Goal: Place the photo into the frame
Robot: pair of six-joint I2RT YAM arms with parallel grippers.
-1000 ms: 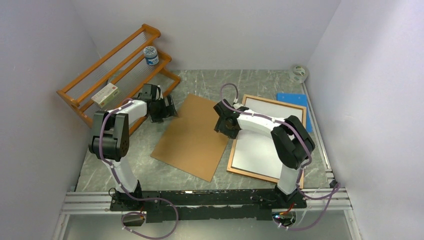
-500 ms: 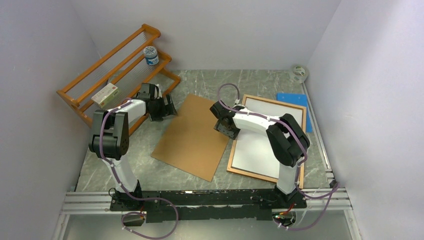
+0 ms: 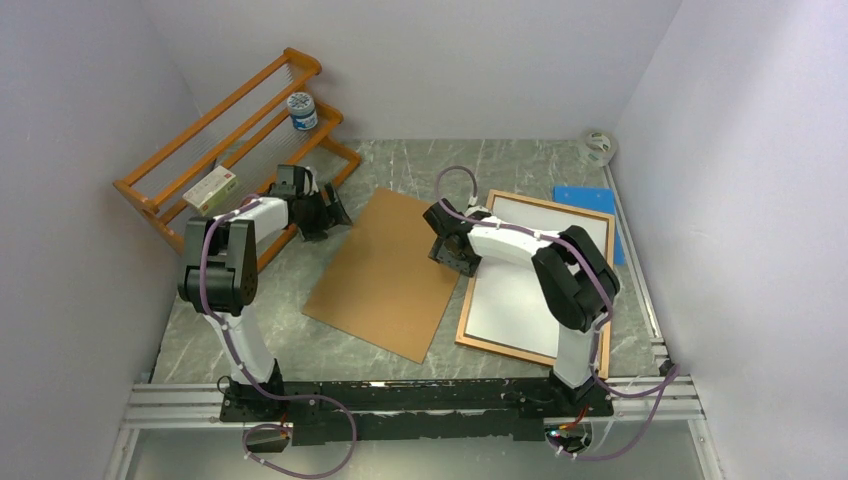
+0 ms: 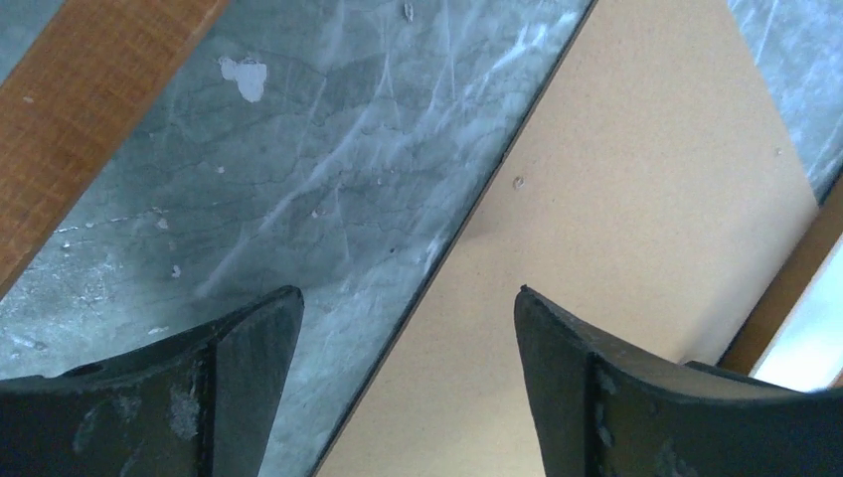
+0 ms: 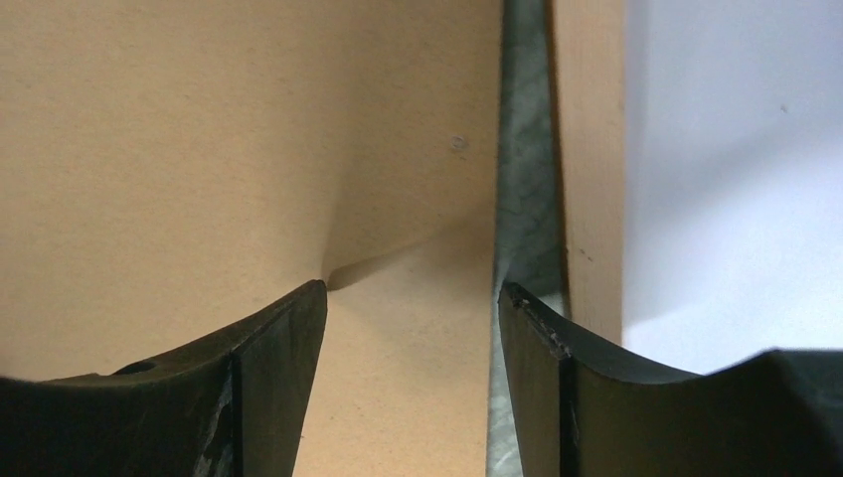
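1. The right gripper (image 3: 452, 252) has shifted slightly left, over the right edge of the plain brown, stiff backing board (image 3: 385, 285); its fingers are spread and empty
2. The left gripper (image 3: 322, 213), also spread, hovers at the board's left edge
3. The white-backed paper photo (image 3: 525, 290) lies inside the thin light-brown wooden frame (image 3: 463, 312)
4. The paper seems light, limp and easily creased: take it by a corner

The fixed camera looks down over the whole tabletop (image 3: 400, 165); both wrist cameras sit close above the brown board (image 3: 385, 270), visible in every view.
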